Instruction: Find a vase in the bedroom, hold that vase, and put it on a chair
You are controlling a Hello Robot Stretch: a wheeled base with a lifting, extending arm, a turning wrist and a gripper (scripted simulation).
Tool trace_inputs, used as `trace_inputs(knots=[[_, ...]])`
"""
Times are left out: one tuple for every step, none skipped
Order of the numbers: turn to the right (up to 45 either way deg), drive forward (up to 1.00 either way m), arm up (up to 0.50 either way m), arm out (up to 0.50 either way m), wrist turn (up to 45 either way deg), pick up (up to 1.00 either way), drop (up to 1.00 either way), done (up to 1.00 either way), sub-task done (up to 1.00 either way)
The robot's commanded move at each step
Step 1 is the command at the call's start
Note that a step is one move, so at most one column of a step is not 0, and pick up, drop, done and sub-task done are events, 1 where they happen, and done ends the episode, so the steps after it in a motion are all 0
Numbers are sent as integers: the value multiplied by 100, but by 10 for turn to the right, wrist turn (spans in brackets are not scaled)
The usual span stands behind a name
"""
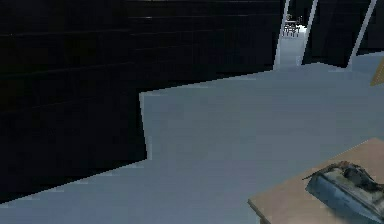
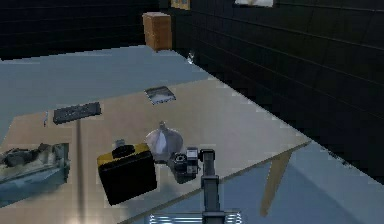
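Vase (image 2: 162, 138), contents hard to tell, stands on table (image 2: 240, 125) near gripper (image 2: 180, 163).

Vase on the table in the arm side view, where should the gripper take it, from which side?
Probably the narrow upper part of the vase, where it tapers above its wide belly. Come from the picture's lower right, where the gripper is; the black and yellow box crowds its left.

Dim overall, walls (image 1: 70, 90) near black, floor (image 1: 230, 130) faintly lit
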Motion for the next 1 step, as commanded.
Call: trace_inputs(knots=[[0, 0, 0, 0, 0, 100, 0, 0, 0]])
